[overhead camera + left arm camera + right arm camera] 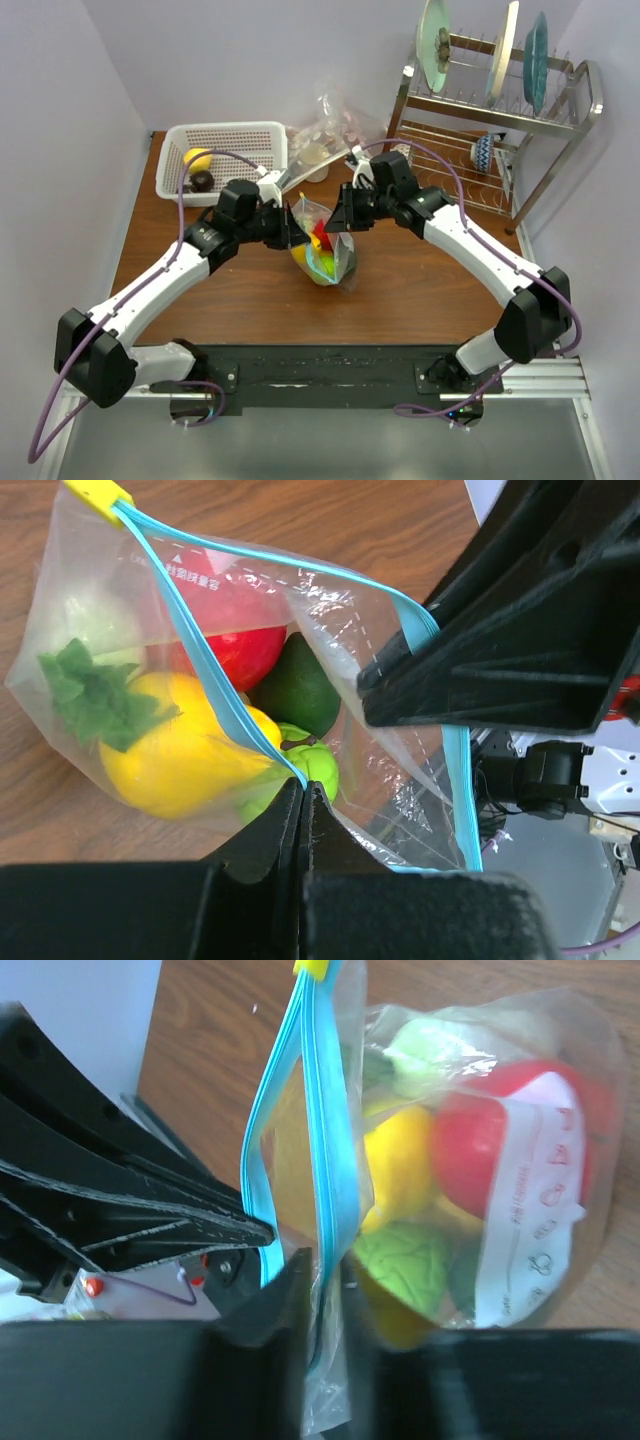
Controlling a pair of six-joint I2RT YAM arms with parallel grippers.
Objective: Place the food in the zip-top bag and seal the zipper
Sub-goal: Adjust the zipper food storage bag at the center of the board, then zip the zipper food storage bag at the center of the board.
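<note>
The zip-top bag (pixel 328 255) hangs between both grippers over the middle of the table. It holds the food: a red fruit (pixel 235 645), a yellow one (pixel 180 755), a dark green one (pixel 300 685), a light green one (pixel 318 765) and a leafy green piece (pixel 95 685). The light-blue zipper (pixel 190 630) gapes open, with a yellow slider (pixel 95 492) at its far end. My left gripper (pixel 303 788) is shut on the near strip. My right gripper (pixel 325 1280) is opening on the other strip (pixel 335 1150), its fingers (pixel 500 640) just opposite.
A white mesh basket (pixel 262 135) at the back left holds a yellow fruit (pixel 198 160) and a dark item (pixel 202 181). Other clear bags (pixel 330 125) lie behind the held bag. A metal dish rack (pixel 500 105) with plates stands at the back right.
</note>
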